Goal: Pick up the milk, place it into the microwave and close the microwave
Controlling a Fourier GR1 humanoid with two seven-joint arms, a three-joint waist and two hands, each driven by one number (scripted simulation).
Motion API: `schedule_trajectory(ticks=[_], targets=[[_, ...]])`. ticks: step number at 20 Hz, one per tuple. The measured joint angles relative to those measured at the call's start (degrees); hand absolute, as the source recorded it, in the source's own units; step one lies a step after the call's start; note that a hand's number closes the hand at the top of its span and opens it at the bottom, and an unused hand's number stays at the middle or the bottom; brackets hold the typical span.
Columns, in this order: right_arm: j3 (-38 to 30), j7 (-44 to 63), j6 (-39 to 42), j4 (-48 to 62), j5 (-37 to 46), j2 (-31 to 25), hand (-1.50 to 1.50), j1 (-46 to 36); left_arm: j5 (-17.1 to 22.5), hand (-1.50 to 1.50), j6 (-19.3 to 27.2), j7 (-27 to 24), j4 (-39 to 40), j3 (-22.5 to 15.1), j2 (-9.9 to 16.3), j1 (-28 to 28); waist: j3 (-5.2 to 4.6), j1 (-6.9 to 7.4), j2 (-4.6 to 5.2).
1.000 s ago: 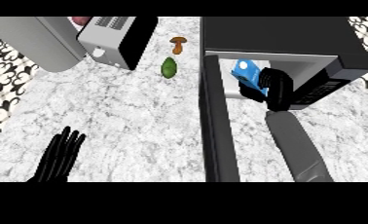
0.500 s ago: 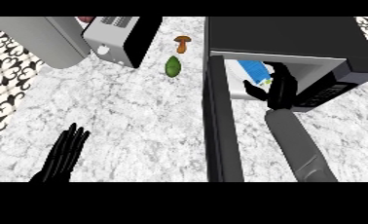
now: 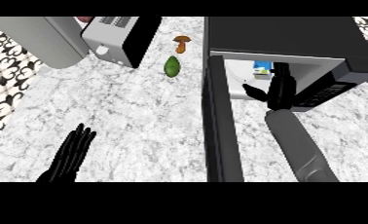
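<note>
I read the right hand (image 3: 279,89) at 3 o'clock, at the mouth of the microwave (image 3: 287,35), fingers straight and thumb splayed toward 9, holding nothing. The milk (image 3: 262,67), a small blue-and-white carton, stands inside the pale cavity just left of the fingertips; I cannot tell whether they touch. Any print on it is unreadable. The microwave door (image 3: 218,125), a dark slab, hangs open toward 6. Left hand (image 3: 69,154) rests at 7 o'clock, fingers straight and spread. White marbled counter (image 3: 137,101); a green oval fruit (image 3: 172,66) and brown mushroom (image 3: 182,43) near 12; a grey toaster (image 3: 119,38) at 11.
</note>
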Motion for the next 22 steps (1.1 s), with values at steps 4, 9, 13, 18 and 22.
schedule_trajectory(ticks=[4,9,13,18,22], targets=[[0.22,-2.26,7.94,-0.08,-2.01,-1.28,-1.50,-2.23,0.04,-1.50,-0.19,-0.38,0.26,-0.65,-0.71,-0.33,0.23,0.35,0.66],[-2.46,-7.20,21.11,3.03,-6.37,-3.66,-1.50,-6.29,-0.54,-1.50,-0.41,-0.71,-0.21,-1.38,-0.97,-0.09,0.59,0.54,1.42],[-5.34,-12.52,26.57,6.31,-9.42,-3.95,-1.50,-7.01,-1.62,-1.50,-0.07,-0.87,0.23,-2.61,-2.05,-0.50,0.54,-0.01,1.35],[-8.08,-18.47,31.66,8.70,-12.14,-3.97,-1.50,-7.30,-3.52,-1.50,0.91,-0.41,-0.35,-4.26,-3.16,-0.62,0.10,0.05,0.73],[-9.30,-22.56,35.96,9.05,-13.67,-3.68,-1.50,-6.27,-4.87,-1.50,1.62,-0.50,-0.26,-5.81,-4.40,-0.65,-0.09,-0.09,0.27]])
